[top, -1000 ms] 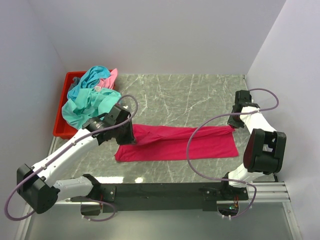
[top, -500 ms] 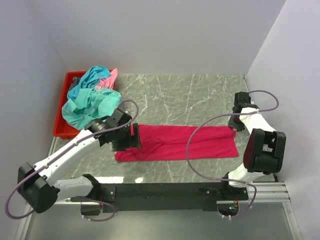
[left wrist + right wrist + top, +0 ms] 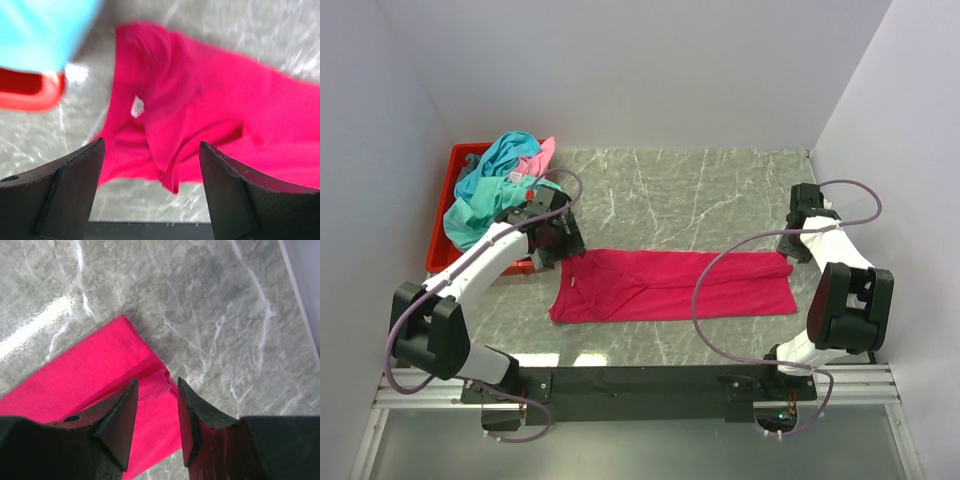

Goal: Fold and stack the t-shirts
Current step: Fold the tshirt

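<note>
Left hand (image 3: 151, 145) wide apart, empty, above left end of magenta t-shirt (image 3: 670, 285), right hand (image 3: 157, 382) partly apart over its right corner, white label (image 3: 137, 106) unreadable

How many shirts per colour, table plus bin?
Magenta-red shirt, flat on the table: 1
Teal-blue cloth, in the red bin: 1
Mint-green cloth, in the bin: 1
Light pink cloth, in the bin: 1
Grey cloth, in the bin: 1
Total: 5, if each colour in the heap is one shirt; the pile hides that.

One t-shirt (image 3: 675, 285) lay flat on the worktop (image 3: 720, 190); at its ten o'clock stood a bin (image 3: 462, 155) with other t-shirts (image 3: 500, 190) heaped in it.
</note>
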